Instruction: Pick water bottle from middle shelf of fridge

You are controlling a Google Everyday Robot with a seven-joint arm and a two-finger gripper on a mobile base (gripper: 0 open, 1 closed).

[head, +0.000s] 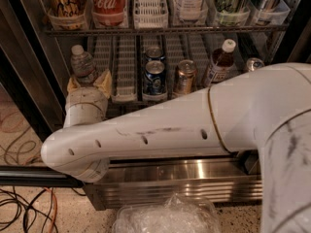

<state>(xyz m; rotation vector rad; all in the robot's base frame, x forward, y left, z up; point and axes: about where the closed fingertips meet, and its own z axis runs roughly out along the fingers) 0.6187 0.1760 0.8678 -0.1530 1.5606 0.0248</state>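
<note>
The water bottle, clear with a white cap, stands at the left end of the middle shelf of the fridge. My gripper is at the bottle's base, at the shelf's front edge. It is open, with one tan finger to the left of the bottle and the other to its right. The bottle's foot is hidden behind the gripper. My white arm crosses the view from the right.
On the same shelf stand blue cans, a copper can, a brown-liquid bottle and a silver can. The rack above holds a Coca-Cola can. Cables lie on the floor at the left. A crumpled plastic bag lies below.
</note>
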